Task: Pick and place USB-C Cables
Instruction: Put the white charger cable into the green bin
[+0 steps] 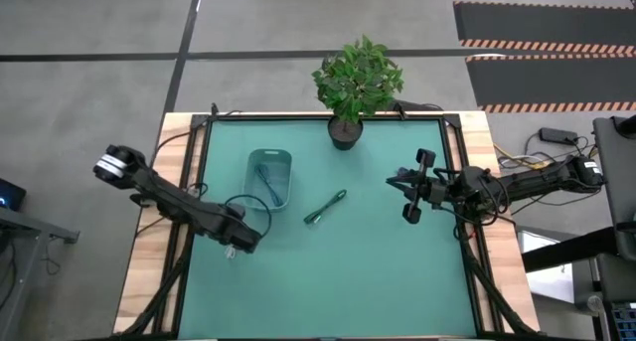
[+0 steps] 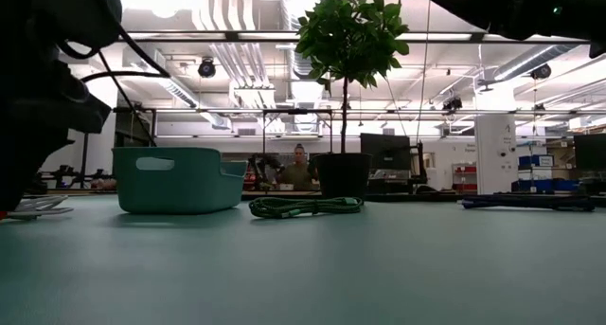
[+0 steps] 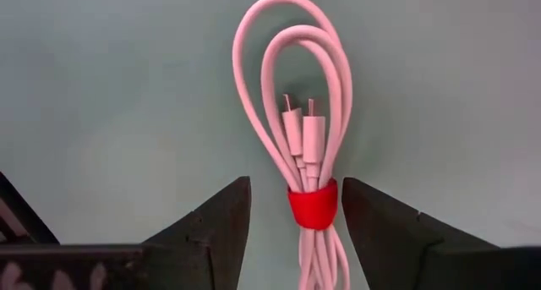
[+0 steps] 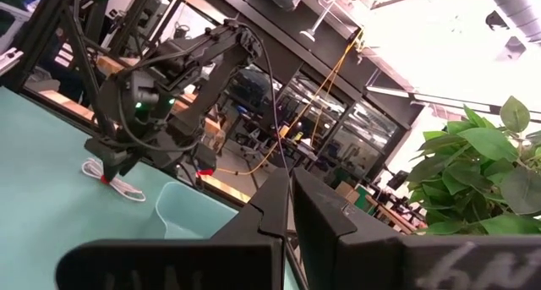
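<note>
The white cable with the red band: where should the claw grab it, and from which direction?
Best at the red band, where the white cable strands are cinched into one narrow bundle. Come straight down from above, since it lies flat on the table. The left gripper already has its jaws open either side of that band.

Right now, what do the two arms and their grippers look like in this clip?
Both arms are dark, jointed, with black wires strung along them. The left arm has a pale round cap at its outer end. The left gripper has two black wedge-shaped fingers. The right gripper has matching dark angular fingers, with faint white lettering on its body. In the right wrist view, small green lights glow on the left arm.
</note>
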